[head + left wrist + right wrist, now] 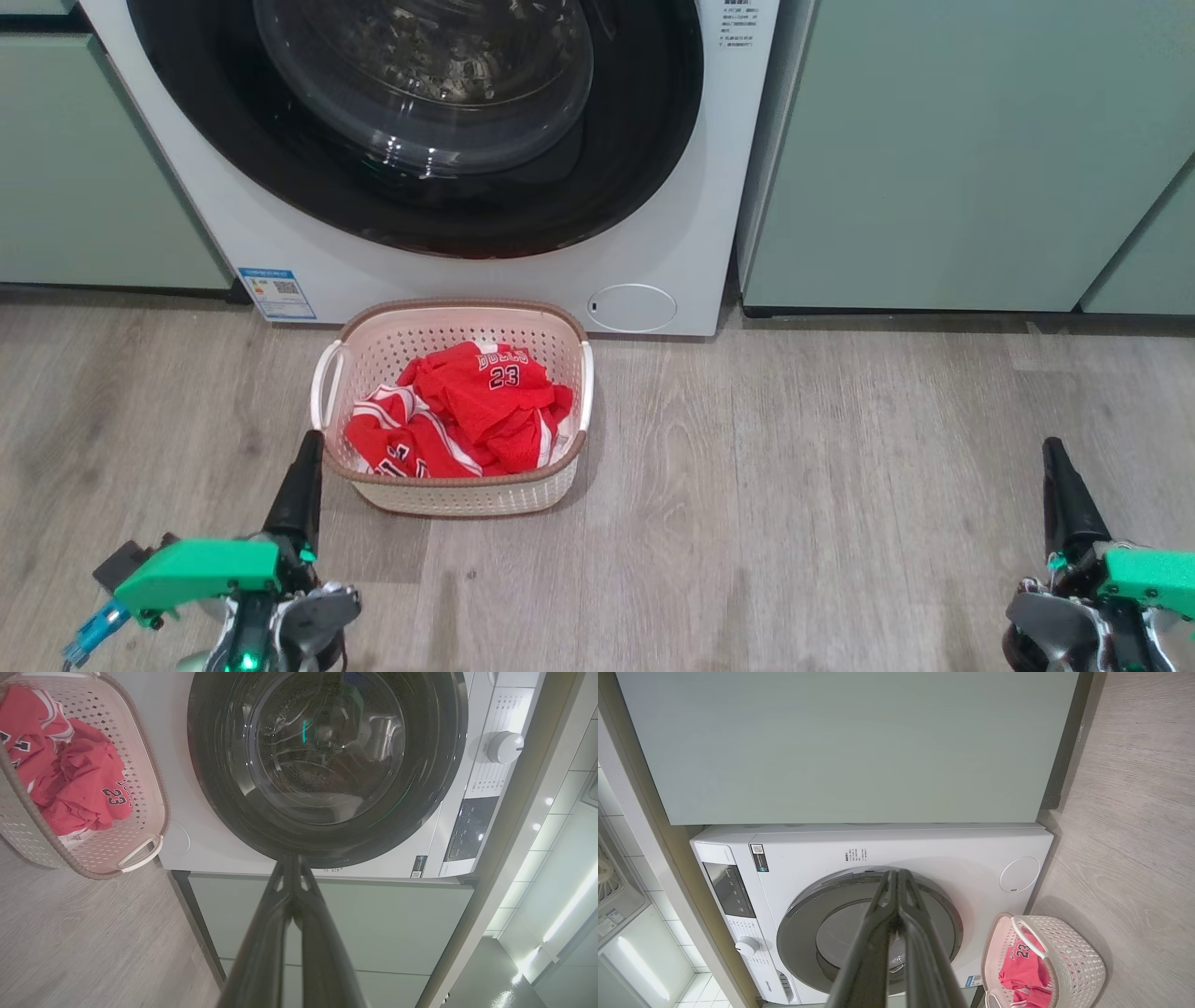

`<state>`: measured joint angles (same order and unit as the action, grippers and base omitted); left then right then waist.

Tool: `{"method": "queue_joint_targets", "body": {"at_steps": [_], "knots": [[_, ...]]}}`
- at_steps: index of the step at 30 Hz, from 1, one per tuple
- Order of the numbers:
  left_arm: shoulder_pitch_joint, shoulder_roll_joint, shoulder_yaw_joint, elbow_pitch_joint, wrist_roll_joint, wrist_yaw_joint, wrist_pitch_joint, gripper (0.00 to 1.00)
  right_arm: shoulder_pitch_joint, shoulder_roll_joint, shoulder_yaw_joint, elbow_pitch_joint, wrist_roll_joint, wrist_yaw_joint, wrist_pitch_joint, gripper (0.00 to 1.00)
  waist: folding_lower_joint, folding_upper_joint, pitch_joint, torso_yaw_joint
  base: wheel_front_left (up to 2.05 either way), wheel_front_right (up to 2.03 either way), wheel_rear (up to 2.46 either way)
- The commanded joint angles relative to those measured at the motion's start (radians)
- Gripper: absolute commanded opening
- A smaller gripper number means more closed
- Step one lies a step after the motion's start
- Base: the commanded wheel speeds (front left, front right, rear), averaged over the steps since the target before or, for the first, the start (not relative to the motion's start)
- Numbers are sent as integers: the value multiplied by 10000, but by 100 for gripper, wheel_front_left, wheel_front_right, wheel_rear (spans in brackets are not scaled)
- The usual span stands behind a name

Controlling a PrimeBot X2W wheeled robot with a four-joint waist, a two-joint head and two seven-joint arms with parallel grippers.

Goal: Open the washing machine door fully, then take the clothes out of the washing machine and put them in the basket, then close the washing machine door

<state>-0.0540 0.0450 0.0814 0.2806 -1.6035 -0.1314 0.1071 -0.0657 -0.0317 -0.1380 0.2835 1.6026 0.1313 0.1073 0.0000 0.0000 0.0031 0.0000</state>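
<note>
Nearest, at the lower left of the head view, the left gripper [310, 450] has its two dark fingers pressed together, holding nothing. At the lower right, the right gripper [1055, 455] is likewise closed and empty. Both hang above the grey wood-look floor [794, 485]. Beyond them, centre-left in the frame, the basket [462, 307] stands on the floor with the clothes [471, 406] heaped inside, a 23 facing up. Just behind it, across the top of the frame, rises the washing machine [672, 233], the washing machine door [644, 159] lying flush with its front. Pale green cabinets [952, 140] flank it on both sides.
</note>
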Motion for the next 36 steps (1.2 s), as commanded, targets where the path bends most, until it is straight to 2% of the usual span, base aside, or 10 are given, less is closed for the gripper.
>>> {"method": "queue_joint_targets", "body": {"at_steps": [1, 36], "knots": [[-540, 53, 325, -357, -50, 8, 62, 0, -422, -185, 242, -387, 61, -6, 59, 0, 0, 0, 0, 0, 0, 0, 0], [-540, 53, 324, -357, -51, 8, 61, 0, -422, -185, 243, -387, 62, -6, 58, 0, 0, 0, 0, 0, 0, 0, 0]]}}
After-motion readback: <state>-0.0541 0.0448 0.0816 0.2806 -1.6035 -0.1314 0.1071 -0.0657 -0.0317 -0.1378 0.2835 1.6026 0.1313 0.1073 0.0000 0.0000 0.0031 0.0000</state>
